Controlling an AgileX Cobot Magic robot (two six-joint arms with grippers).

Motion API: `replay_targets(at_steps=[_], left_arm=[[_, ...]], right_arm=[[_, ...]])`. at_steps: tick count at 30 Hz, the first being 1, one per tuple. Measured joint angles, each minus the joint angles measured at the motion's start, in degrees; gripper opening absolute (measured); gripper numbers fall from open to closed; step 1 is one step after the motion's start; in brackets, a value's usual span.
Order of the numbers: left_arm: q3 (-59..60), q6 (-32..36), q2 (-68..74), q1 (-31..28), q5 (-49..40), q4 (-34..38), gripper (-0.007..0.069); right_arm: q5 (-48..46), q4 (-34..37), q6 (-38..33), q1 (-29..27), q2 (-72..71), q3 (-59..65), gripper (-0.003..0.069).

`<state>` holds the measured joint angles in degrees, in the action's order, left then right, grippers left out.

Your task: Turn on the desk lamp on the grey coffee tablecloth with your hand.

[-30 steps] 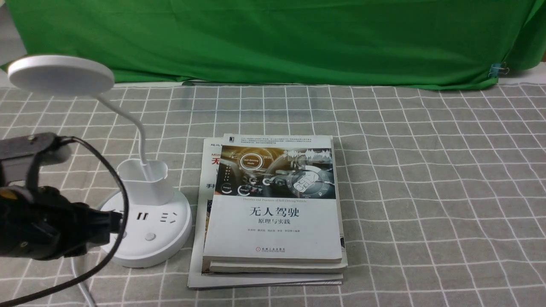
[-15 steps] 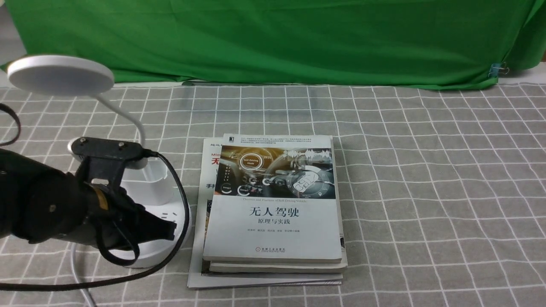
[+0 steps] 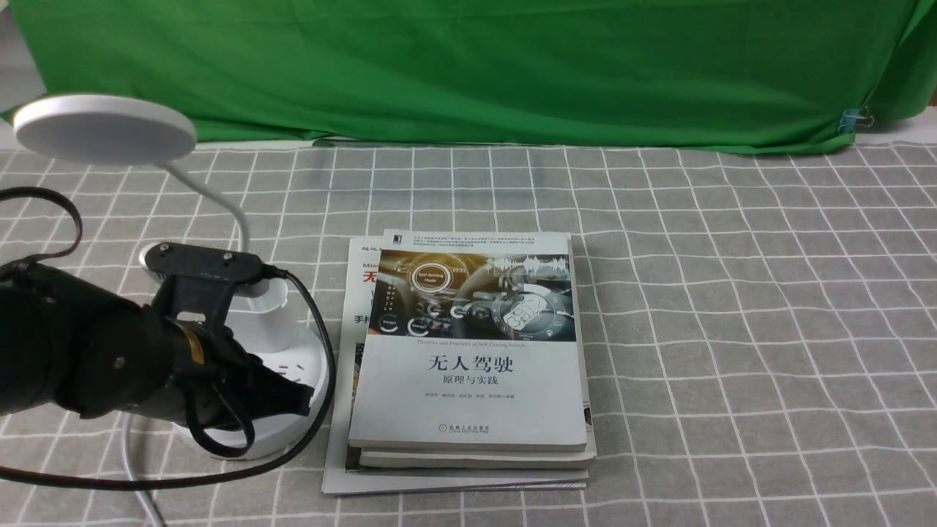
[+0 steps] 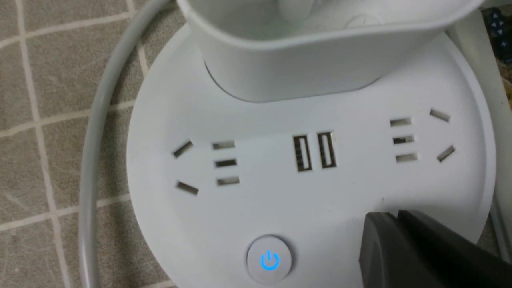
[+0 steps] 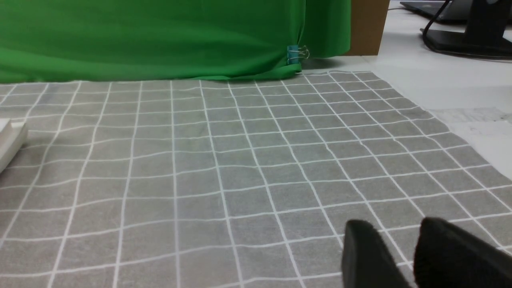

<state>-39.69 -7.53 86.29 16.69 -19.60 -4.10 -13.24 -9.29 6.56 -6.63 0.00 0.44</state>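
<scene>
The white desk lamp stands at the left on the grey coffee tablecloth, its disc head unlit. My left hand, black with looping cables, lies low over the front of the lamp's round base. The left gripper is shut, both fingers pressed together. In the left wrist view its tips rest at the base beside a round button showing a blue power symbol. The right gripper hangs open over bare tablecloth, holding nothing.
A stack of books lies directly right of the lamp base. The lamp's white cord trails toward the front edge. Green cloth hangs along the back with a blue clip. A dark monitor stand sits beyond the tablecloth's right edge.
My left arm has swung in from the left edge to over the lamp base, its shut gripper sliding right across the base's front. The right arm has stayed out of the front view.
</scene>
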Motion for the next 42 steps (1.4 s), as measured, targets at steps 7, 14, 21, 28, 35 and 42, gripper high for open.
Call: replay_targets(at_steps=[7,14,21,28,35,42], left_arm=[[-0.4,0.0,0.5,0.2,-0.5,0.2,0.0020],[-0.9,0.0,1.8,0.3,-0.9,0.2,0.0020],[-1.3,0.0,2.7,0.4,-0.7,0.2,0.0020],[-1.4,0.1,2.7,0.4,-1.0,0.2,0.0020],[-0.6,0.1,-1.4,0.4,-4.9,0.2,0.0020],[1.2,0.4,-15.0,0.4,-15.2,2.1,0.0020]], right_arm=[[0.0,0.0,0.0,0.0,0.0,0.0,0.0245],[0.0,0.0,0.0,0.0,0.0,0.0,0.0245],[0.0,0.0,0.0,0.0,0.0,0.0,0.0245],[0.0,0.0,0.0,0.0,0.0,0.0,0.0245],[0.0,0.0,0.0,0.0,0.0,0.0,0.0245],[0.0,0.0,0.0,0.0,0.0,0.0,0.0245]])
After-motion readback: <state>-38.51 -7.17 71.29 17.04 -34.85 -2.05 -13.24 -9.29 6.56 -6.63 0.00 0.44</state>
